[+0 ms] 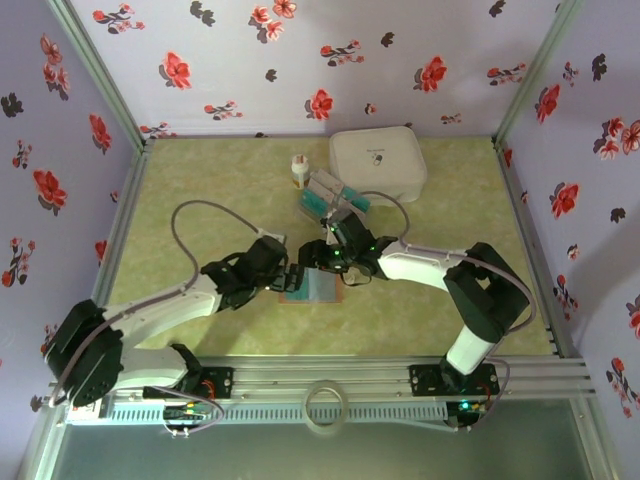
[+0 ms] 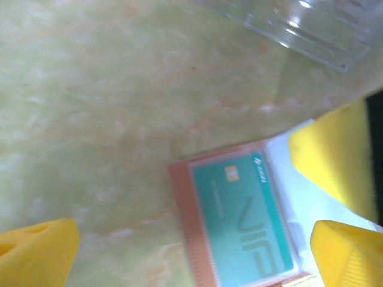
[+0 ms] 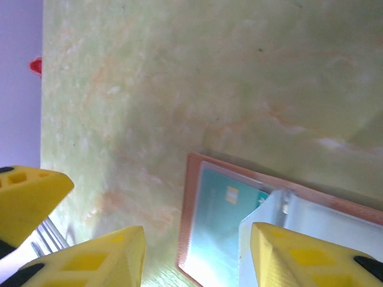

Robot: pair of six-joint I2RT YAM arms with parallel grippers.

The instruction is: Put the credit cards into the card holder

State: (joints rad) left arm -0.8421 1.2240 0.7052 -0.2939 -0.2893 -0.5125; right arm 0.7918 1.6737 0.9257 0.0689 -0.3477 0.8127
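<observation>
Top external view: the reddish-brown card holder lies flat on the table, and both grippers meet over it. A teal VIP card already sits in the card holder. A whitish sleeve page of the card holder stands partly lifted, touching one finger of the right gripper. Its jaws stand partly apart with nothing clamped between them. The left gripper is spread wide around the card holder and grasps nothing. The spare cards wait in a clear tray well beyond the card holder. The step in hand looks like turning the sleeve page. Next, it likely needs turning over and laying flat while the left gripper braces the card holder against sliding.
</observation>
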